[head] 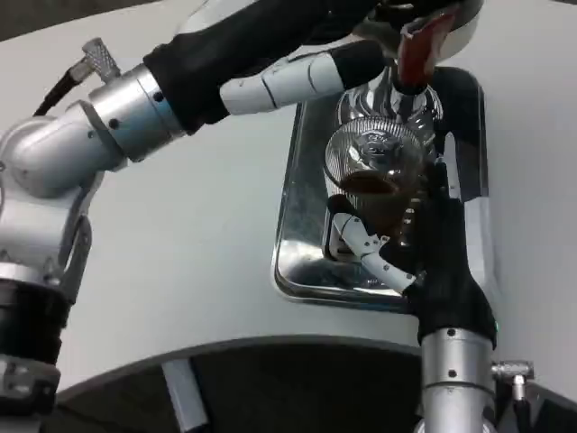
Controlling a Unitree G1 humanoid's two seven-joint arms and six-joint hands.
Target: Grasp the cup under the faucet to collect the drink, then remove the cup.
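Head view. The right hand (pixel 416 236) rises from its silver forearm at the bottom edge, black on the back, with its white-and-black fingers (pixel 368 245) curled around the lower wall of the clear ribbed glass cup (pixel 374 167). The fingers hold the cup; it stands upright between them and the palm, and a dark brown drink fills its lower part.

The left arm reaches across the frame from the left edge toward the top centre. The left hand (pixel 335 70) extends its white-and-black fingers toward the red lever of the faucet (pixel 416 50), which sits directly above the cup. Whether those fingers press the lever or only lie beside it cannot be told, but they are mostly spread.

The cup stands over the polished rectangular metal drip tray (pixel 293 234), whose bare rim lies just left of the right hand's fingers. The tray rests on the white table (pixel 198 234), which extends left of both hands. Below the table's curved front edge, a dark floor area (pixel 270 388) appears.
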